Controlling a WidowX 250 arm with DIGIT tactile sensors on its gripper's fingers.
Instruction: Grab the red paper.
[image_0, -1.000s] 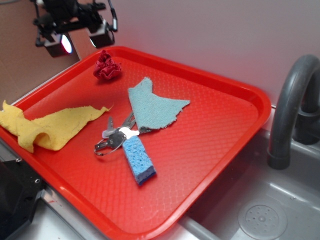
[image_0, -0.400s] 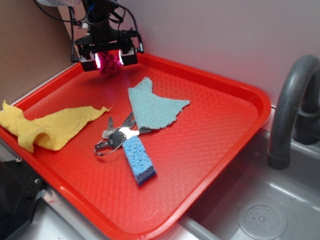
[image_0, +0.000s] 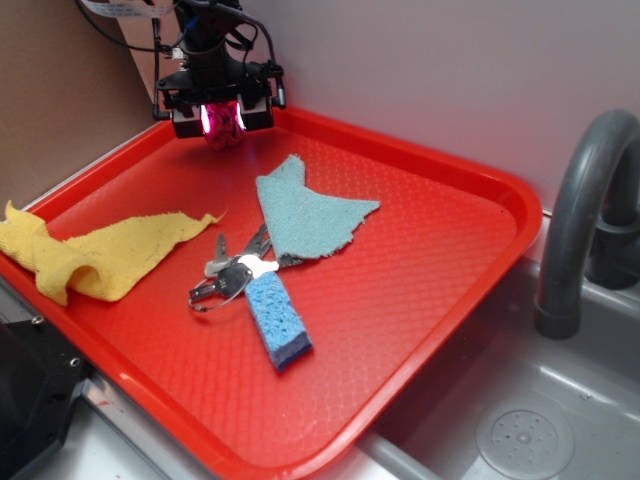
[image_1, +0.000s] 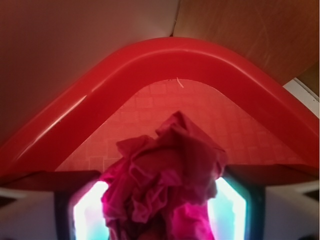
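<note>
Red paper (image_1: 165, 185): small crimson wad with ruffled folds, seen between the two claw pads at the far corner of the tray; whether it rests on the tray floor or is lifted clear cannot be told.
Handling, judged: light, soft and easily crushed; little weight is expected, and the crumpled surface should offer grip. Loose flaps may tear or slip out if only an edge is caught.
Hold point, judged: the thick middle of the wad, taken across its bulk, is preferred to any outlying frill.
Claw (image_0: 222, 116): pads are seen pressed against both sides of the wad in the wrist view, so it is judged to be grasping the paper.
Tray (image_0: 440, 260): bright red plastic, textured floor, raised rim curving just beyond the claw.
Blue cloth (image_0: 312, 212): laid flat, near the claw, toward the tray's middle.
Yellow cloth (image_0: 95, 255): rumpled, well apart from the claw, over the tray's near-left rim.
Keys (image_0: 228, 275): farther out, beyond the blue cloth.
Blue sponge (image_0: 276, 318): touching the keys, farthest from the claw.
Counter (image_0: 560, 410): grey sink surface with a faucet (image_0: 585, 210), well apart.
</note>
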